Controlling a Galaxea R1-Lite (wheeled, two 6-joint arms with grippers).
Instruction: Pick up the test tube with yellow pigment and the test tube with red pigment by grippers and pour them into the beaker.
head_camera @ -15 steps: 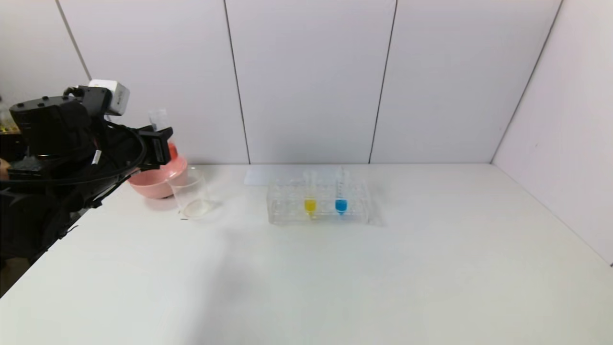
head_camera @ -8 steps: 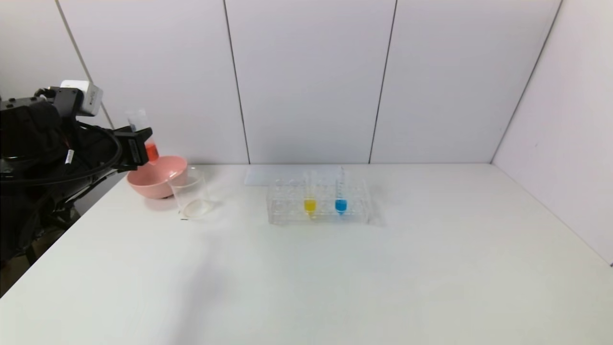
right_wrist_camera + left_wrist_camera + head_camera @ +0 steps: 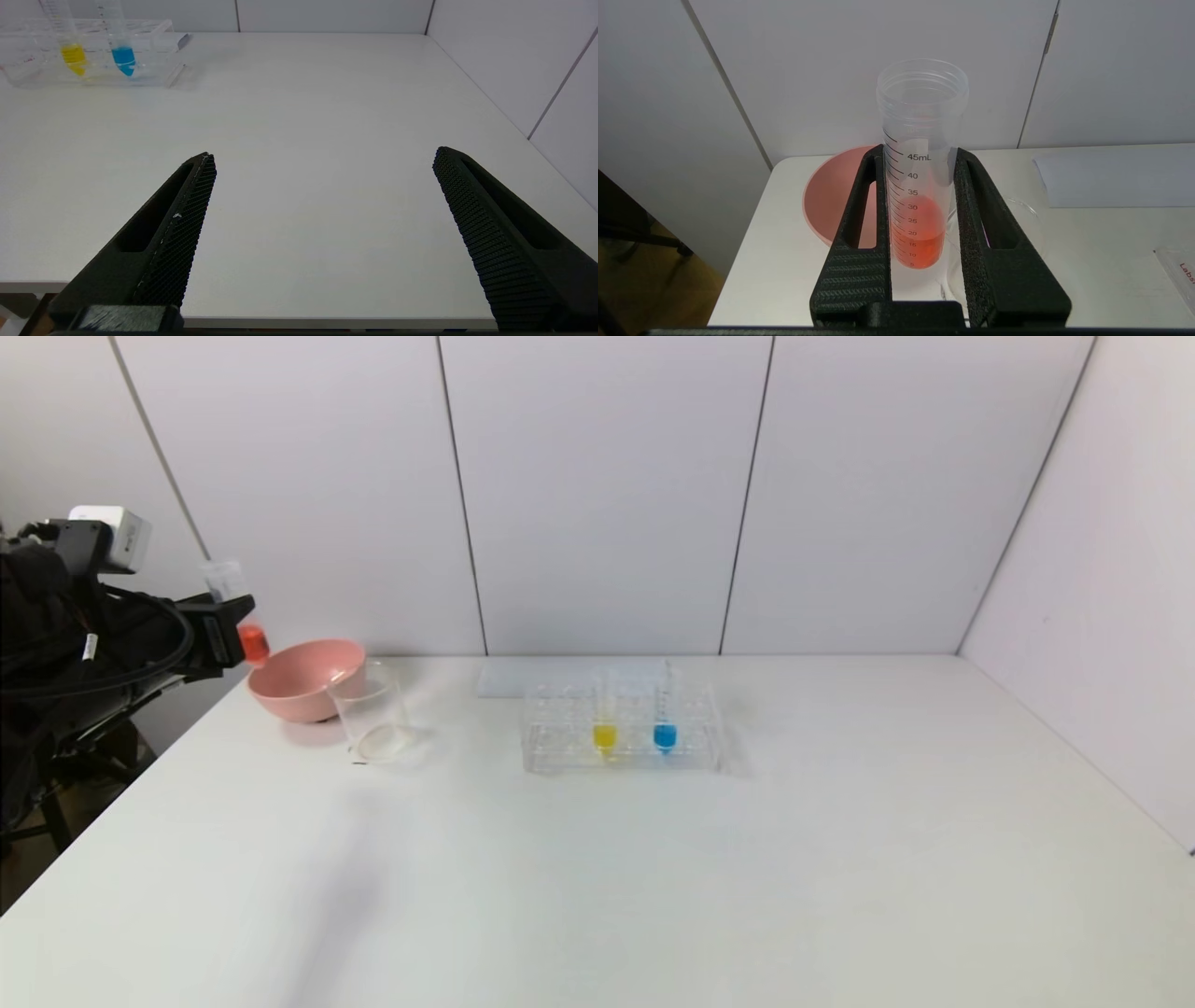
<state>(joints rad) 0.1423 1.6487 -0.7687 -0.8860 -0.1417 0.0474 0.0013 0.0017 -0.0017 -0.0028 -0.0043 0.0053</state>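
While left gripper [image 3: 233, 633] jaws clamp the red tube [image 3: 920, 186], beaker fronts pink bowl [image 3: 303, 679]; right gripper [image 3: 322, 161] jaws gape.

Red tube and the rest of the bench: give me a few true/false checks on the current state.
1. The left claw is shut on the red tube. True.
2. The red tube is tipped over the beaker. False: it is held upright, off to the left of the pink bowl.
3. The yellow tube sits in the rack beside the blue tube. True.
4. The right claw holds the yellow tube. False: it is open and empty.
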